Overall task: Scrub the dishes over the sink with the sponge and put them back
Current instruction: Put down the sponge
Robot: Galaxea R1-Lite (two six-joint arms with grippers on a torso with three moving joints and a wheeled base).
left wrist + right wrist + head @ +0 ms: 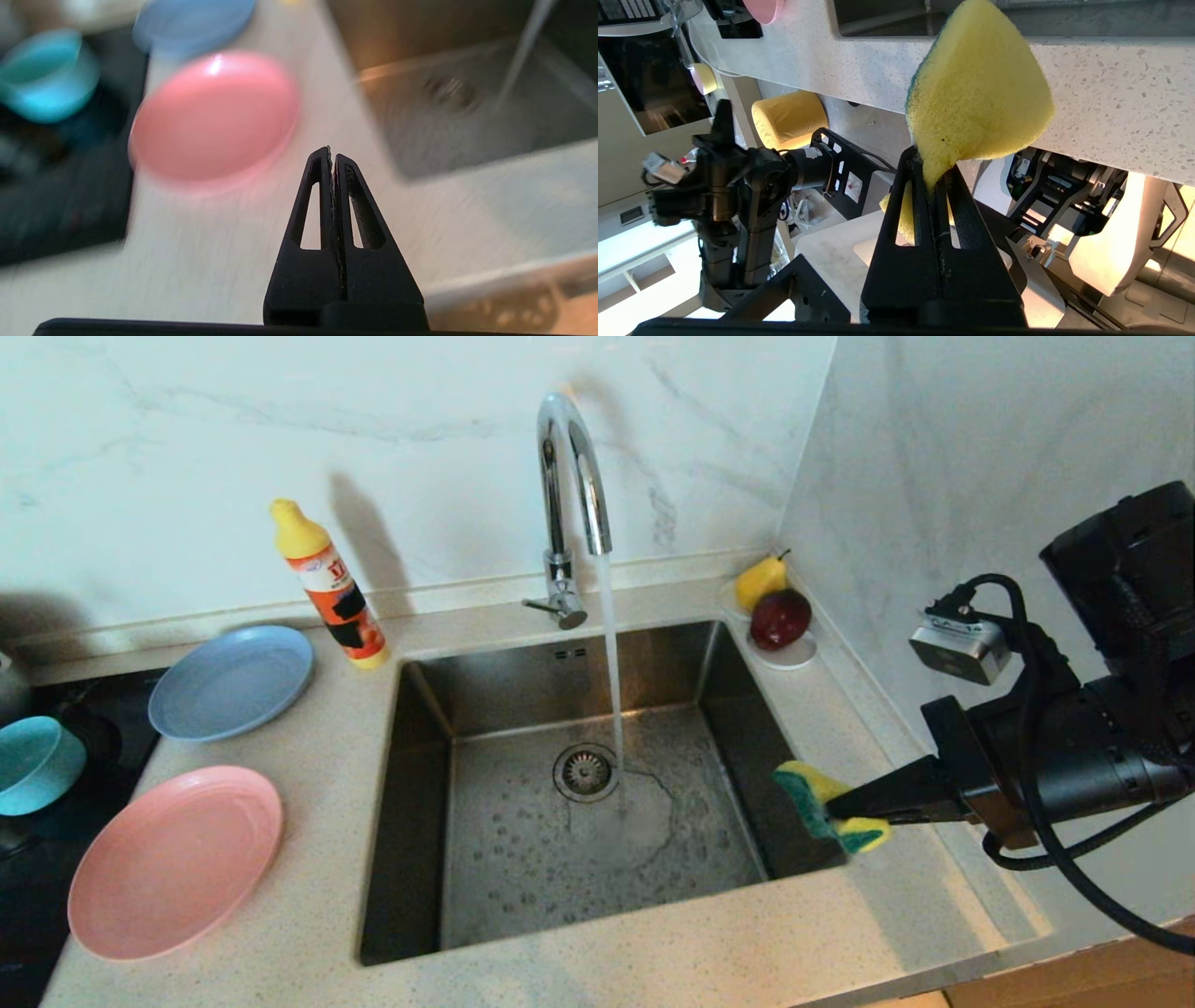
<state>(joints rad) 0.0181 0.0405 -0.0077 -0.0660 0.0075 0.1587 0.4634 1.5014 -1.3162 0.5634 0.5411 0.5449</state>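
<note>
Now porous yellow sponge (830,807) pinched in right gripper (845,807), brushed-steel sink (420,784)

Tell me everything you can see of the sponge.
The sponge is a small, soft-looking foam pad, yellow with a dark green scouring side. It is pinched and squashed between the shut fingers of the right gripper, which holds it in the air at the sink's right rim, beside the running water. Nothing else touches it. The right wrist view shows its yellow face bulging out above the fingertips.
</note>
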